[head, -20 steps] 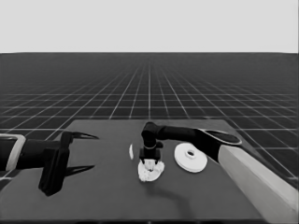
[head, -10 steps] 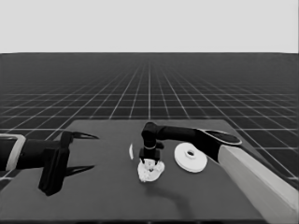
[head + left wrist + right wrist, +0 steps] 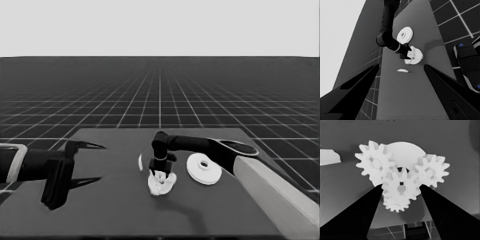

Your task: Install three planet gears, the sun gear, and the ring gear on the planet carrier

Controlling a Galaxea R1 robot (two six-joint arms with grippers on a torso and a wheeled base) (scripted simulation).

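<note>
Because the gears must mesh around the middle, the right gripper (image 3: 160, 172) stands straight down over the smaller round part (image 3: 161, 184) near the table's (image 3: 115, 210) centre, its fingers (image 3: 365, 212) narrowed around the central gear (image 3: 400, 187), which looks held between them. In the right wrist view that gear sits over the hole, its teeth engaging two outer gears (image 3: 375, 163) either side and a third gear (image 3: 395, 205) partly hidden beneath it (so all four are at the assembly). I judge the centre gear is being seated and is perhaps not fully down.

The larger round part (image 3: 204, 168) waits just beside the cluster, hub up, ready to go on last. A thin white piece (image 3: 140, 162) lies near, on the other side. The left gripper (image 3: 86, 162) waits over the table's left end, fingers spread wide and holding nothing.
</note>
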